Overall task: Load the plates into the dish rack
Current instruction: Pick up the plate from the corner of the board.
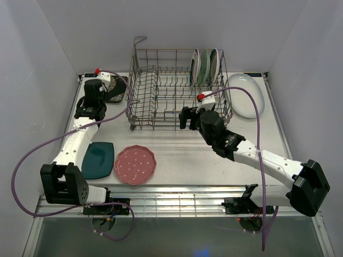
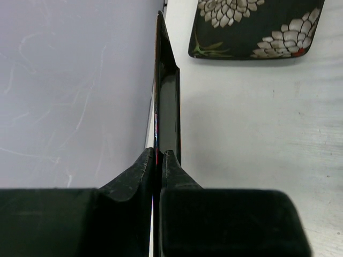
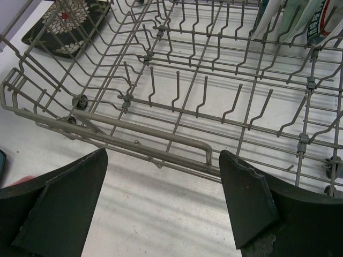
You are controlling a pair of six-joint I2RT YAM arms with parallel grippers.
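Left wrist alone shows left jaws pinching dark plate (image 2: 169, 101).

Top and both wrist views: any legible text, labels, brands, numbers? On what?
No readable text in any view.
Held plate: small red and blue mark near the jaws, too small to read, may not be text.
Floral plate, racked plates: patterns only, no lettering.
Rack: bare wire, no tag.
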